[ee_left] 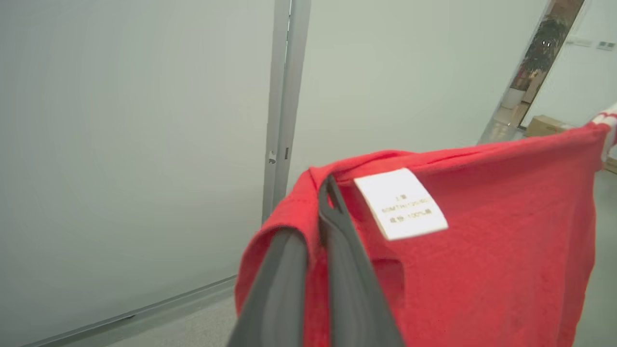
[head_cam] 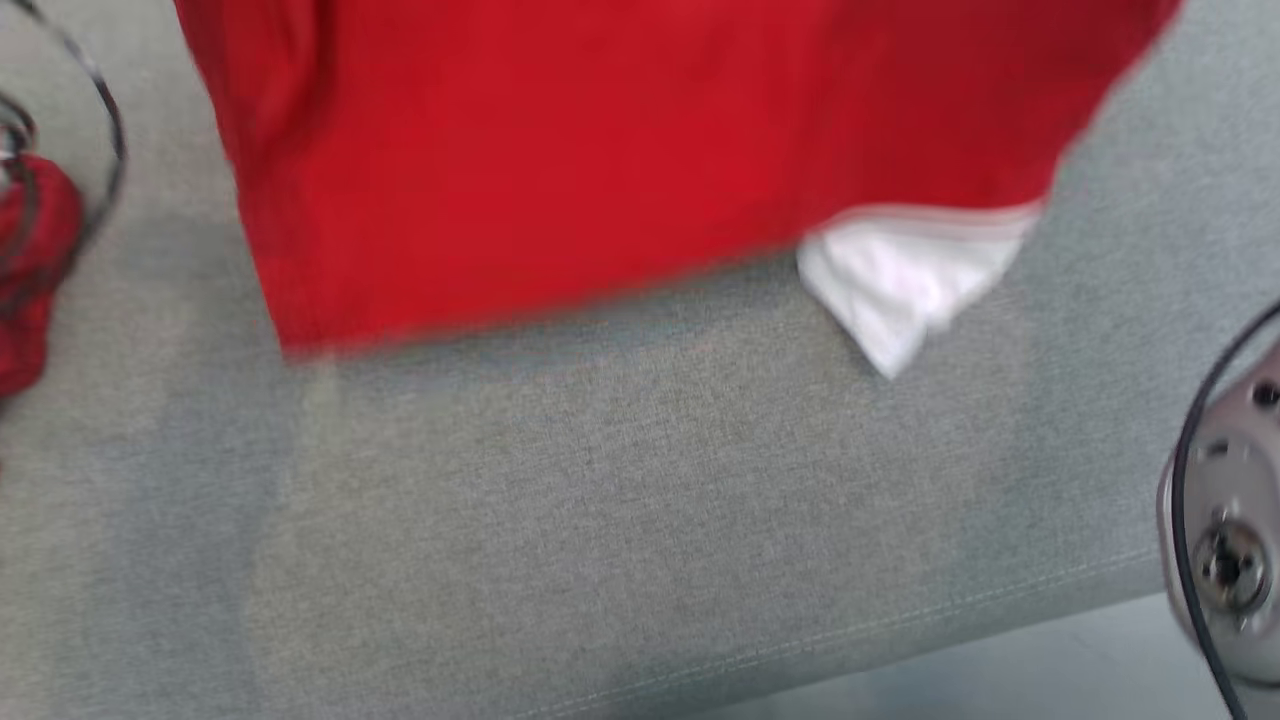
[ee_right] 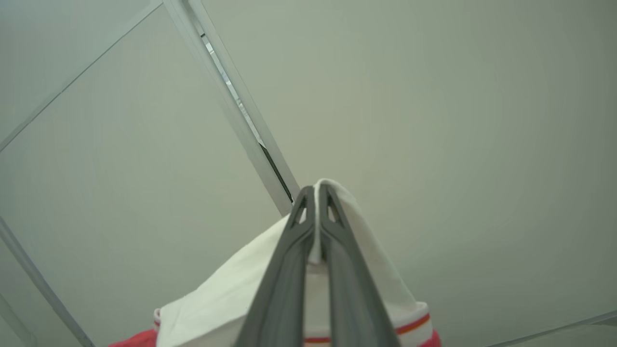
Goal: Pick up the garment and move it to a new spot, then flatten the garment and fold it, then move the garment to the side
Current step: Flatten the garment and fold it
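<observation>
The garment is red with a white part edged by a red stripe. It hangs blurred above the grey cloth surface in the head view. My left gripper is shut on a red edge of the garment, close to a white label. My right gripper is shut on the white part, which drapes over both fingers. A bunch of red cloth shows at the head view's left edge beside a dark cable.
The grey surface's front edge runs along the lower right, with pale floor beyond it. A metal part of my right arm sits at the right edge. Pale wall panels and a cardboard box lie behind.
</observation>
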Motion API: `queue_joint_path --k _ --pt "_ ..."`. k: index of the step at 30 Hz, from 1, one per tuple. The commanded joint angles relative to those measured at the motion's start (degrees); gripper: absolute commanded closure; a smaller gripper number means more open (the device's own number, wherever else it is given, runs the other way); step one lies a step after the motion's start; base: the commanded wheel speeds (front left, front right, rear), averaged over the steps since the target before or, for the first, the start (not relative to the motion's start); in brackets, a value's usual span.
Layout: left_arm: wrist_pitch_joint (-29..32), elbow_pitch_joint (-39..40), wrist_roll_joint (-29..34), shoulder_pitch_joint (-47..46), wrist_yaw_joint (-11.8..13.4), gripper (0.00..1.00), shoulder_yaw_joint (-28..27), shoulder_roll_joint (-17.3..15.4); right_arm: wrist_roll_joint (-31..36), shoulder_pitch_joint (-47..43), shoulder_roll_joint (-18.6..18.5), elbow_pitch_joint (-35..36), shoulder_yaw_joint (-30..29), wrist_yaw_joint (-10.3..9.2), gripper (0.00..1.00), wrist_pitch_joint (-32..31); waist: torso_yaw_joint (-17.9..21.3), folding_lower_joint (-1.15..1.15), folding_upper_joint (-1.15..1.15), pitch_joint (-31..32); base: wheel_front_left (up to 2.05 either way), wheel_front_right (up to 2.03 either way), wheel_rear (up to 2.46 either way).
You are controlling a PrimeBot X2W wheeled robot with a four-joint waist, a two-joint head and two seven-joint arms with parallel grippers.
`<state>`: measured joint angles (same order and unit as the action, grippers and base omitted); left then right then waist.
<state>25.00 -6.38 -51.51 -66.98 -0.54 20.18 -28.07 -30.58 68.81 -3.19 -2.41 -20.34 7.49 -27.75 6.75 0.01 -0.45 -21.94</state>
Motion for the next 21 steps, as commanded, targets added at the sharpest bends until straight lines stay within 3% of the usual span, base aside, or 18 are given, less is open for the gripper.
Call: queue_joint_path --k 1,7,12,16,21 --pt "-0.71 -1.45 0.93 -1.5 -0.08 1.0 -0.13 0.45 0.75 1.56 0.06 -1.18 -0.04 0.0 1.0 1.26 1.4 -0.01 0.45 -7.08 0.0 0.0 0.0" --pt "-12.2 -20.21 10.06 -17.29 -1.98 1.0 0.9 1.93 4.32 17.43 0.13 -17.38 1.4 0.0 1.0 16.48 2.14 -0.01 0.45 -11.62 0.0 0.0 0.0" --pt "-22.93 -30.92 16.41 -25.74 -3.89 1.0 3.19 2.43 3.93 25.11 0.11 -26.67 7.67 -0.03 1.0 28.17 3.28 -0.01 0.45 -14.75 0.0 0.0 0.0" --pt "-31.27 -37.27 19.15 -24.72 -5.6 1.0 5.7 3.01 -0.76 24.11 0.22 -30.28 11.43 -0.02 1.0 32.92 3.28 -0.01 0.45 -16.65 0.0 0.0 0.0" --pt "-37.93 -42.44 18.13 -15.33 -6.84 1.0 9.05 2.46 -5.88 11.19 -0.12 -28.98 17.05 -0.02 1.0 35.96 2.98 -0.01 0.45 -16.4 0.0 0.0 0.0"
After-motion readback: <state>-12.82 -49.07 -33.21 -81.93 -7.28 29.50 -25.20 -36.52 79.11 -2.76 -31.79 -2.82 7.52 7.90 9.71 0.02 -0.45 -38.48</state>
